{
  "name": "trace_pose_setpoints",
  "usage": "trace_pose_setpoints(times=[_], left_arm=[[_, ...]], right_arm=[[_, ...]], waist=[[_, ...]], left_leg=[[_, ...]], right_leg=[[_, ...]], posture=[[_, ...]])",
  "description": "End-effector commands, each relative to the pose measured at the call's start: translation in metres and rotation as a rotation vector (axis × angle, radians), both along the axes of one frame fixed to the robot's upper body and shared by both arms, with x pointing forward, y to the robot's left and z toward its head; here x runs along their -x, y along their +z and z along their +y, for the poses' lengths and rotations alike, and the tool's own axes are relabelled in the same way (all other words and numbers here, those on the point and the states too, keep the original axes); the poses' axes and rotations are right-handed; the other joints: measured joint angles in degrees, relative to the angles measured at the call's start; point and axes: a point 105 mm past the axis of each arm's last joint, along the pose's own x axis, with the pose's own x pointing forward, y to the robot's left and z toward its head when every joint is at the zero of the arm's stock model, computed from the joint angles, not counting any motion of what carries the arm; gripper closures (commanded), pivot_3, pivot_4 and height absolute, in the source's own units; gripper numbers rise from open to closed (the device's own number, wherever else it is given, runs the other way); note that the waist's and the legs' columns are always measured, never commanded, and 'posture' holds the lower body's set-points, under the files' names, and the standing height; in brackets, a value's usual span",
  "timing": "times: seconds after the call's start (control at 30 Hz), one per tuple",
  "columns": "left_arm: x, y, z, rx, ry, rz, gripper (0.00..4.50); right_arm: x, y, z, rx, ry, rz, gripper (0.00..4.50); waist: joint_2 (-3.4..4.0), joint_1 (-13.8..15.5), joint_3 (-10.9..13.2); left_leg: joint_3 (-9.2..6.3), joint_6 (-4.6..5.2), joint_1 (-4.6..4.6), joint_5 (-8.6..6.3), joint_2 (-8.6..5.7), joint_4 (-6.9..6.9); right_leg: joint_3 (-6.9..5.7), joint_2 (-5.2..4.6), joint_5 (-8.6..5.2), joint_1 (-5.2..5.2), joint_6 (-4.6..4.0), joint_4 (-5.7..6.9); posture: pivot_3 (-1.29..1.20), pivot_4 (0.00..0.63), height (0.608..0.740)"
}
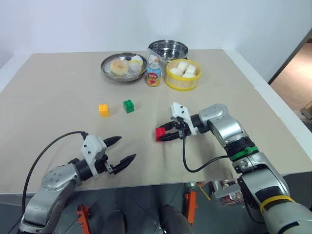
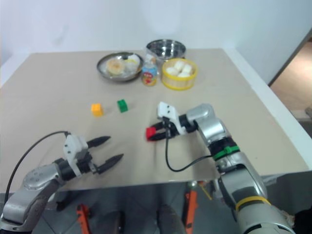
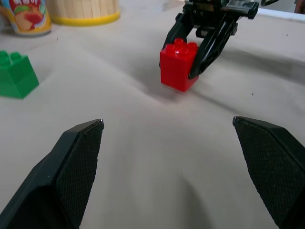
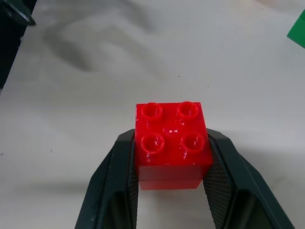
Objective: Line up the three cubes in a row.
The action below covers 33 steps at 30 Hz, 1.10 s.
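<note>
My right gripper (image 1: 163, 134) is shut on the red cube (image 1: 160, 133), one black finger on each side of it, studs up (image 4: 171, 143). It holds the cube low over the tan table, right of centre; whether the cube touches the surface is unclear. The green cube (image 1: 128, 106) and the yellow-orange cube (image 1: 104, 110) stand side by side with a small gap, farther back and to the left of the red one. My left gripper (image 1: 126, 147) is open and empty near the front edge, pointing toward the red cube (image 3: 178, 64).
At the back of the table (image 1: 58, 97) stand a steel plate (image 1: 108, 72) with a bun, a steel pot (image 1: 167, 50), a yellow bowl (image 1: 183, 86) of white buns and a small drink can (image 1: 153, 74). The table's front edge runs nearer to me than my left gripper.
</note>
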Motion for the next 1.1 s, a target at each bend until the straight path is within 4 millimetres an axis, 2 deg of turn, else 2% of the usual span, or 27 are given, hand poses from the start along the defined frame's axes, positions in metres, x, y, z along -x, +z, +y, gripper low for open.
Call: trace_pose_setpoints(times=[0.03, 0.27, 0.33, 0.53, 0.57, 0.7, 0.77, 0.83, 0.9, 1.0, 1.1], left_arm=[[0.004, 0.009, -0.004, -0.007, -0.043, -0.032, 0.0], [0.004, 0.009, -0.006, -0.01, -0.055, -0.033, 0.0], [0.003, 0.009, -0.006, -0.011, -0.058, -0.033, 0.0], [0.003, 0.008, -0.007, -0.015, -0.064, -0.033, 0.0], [0.003, 0.008, -0.007, -0.015, -0.064, -0.032, 0.0], [0.0, 0.009, -0.005, -0.008, -0.04, -0.031, 0.0], [-0.005, 0.011, 0.003, 0.002, 0.012, -0.028, 0.0], [-0.015, 0.013, 0.016, 0.007, 0.096, -0.028, 0.0], [-0.034, 0.019, 0.038, 0.023, 0.25, -0.039, 0.0], [-0.051, 0.025, 0.05, 0.014, 0.336, -0.063, 0.0], [-0.065, 0.032, 0.043, 0.024, 0.335, -0.085, 0.0]], right_arm=[[-0.002, 0.01, 0.004, -0.009, 0.032, -0.039, 3.25], [-0.005, 0.003, 0.002, 0.002, 0.035, -0.033, 3.25], [-0.006, 0.004, 0.001, 0.004, 0.031, -0.034, 2.24], [-0.008, 0.016, 0.0, -0.041, 0.004, -0.043, 0.19], [-0.008, 0.019, 0.001, -0.052, 0.002, -0.046, 0.07], [-0.002, 0.035, 0.001, -0.105, -0.014, -0.067, 0.07], [0.004, 0.052, 0.003, -0.199, -0.051, -0.059, 0.07], [0.008, 0.067, 0.008, -0.306, -0.103, -0.056, 0.07], [0.011, 0.078, 0.014, -0.412, -0.169, -0.07, 0.07], [0.01, 0.082, 0.02, -0.496, -0.271, -0.059, 0.07], [0.01, 0.077, 0.026, -0.511, -0.327, -0.082, 0.07]], waist=[[0.0, 0.0, 0.0], [0.01, 0.0, 0.0], [0.01, 0.0, 0.0], [0.01, 0.0, 0.0], [0.01, 0.0, 0.0], [0.04, 0.0, 0.0], [0.03, 0.0, 0.0], [0.04, 0.1, 0.0], [0.04, 0.1, 0.0], [0.03, 0.0, 0.0], [0.03, 0.1, 0.0]], left_leg=[[0.0, 0.0, 0.0, 0.0, 0.0, 0.0], [0.0, 0.0, -0.01, 0.0, 0.0, 0.0], [0.0, 0.0, -0.01, 0.0, 0.0, 0.0], [0.0, 0.0, 0.0, 0.0, 0.0, 0.0], [-0.01, 0.0, -0.01, 0.0, 0.0, 0.0], [-0.01, 0.0, -0.02, 0.0, 0.0, 0.0], [-0.02, 0.0, -0.01, 0.0, 0.01, -0.01], [-0.1, 0.0, -0.04, 0.0, 0.01, -0.02], [-0.15, 0.0, -0.05, 0.0, 0.01, -0.02], [-0.3, 0.01, -0.05, 0.01, 0.01, 0.01], [-0.33, -0.01, -0.09, 0.06, -0.04, 0.03]], right_leg=[[0.0, 0.0, 0.0, 0.0, 0.0, 0.0], [0.0, -0.01, 0.0, 0.0, 0.0, 0.0], [0.0, -0.01, 0.0, 0.0, 0.0, 0.0], [0.0, 0.0, 0.01, 0.0, -0.01, 0.0], [0.0, 0.0, 0.01, 0.0, -0.02, 0.0], [0.0, 0.0, 0.01, -0.01, -0.01, 0.0], [-0.01, 0.0, 0.0, -0.01, 0.0, 0.01], [-0.07, 0.0, 0.0, -0.01, 0.01, 0.02], [-0.11, 0.01, 0.0, -0.01, 0.01, 0.03], [-0.22, 0.05, 0.04, 0.0, -0.04, 0.07], [-0.22, 0.02, 0.06, 0.03, -0.02, 0.06]], posture=[[0.0, 0.15, 0.734], [0.0, 0.15, 0.734], [0.0, 0.15, 0.734], [0.0, 0.15, 0.734], [0.0, 0.15, 0.734], [0.0, 0.15, 0.734], [0.0, 0.15, 0.734], [0.0, 0.15, 0.734], [0.0, 0.15, 0.734], [0.0, 0.15, 0.734], [0.0, 0.15, 0.734]])
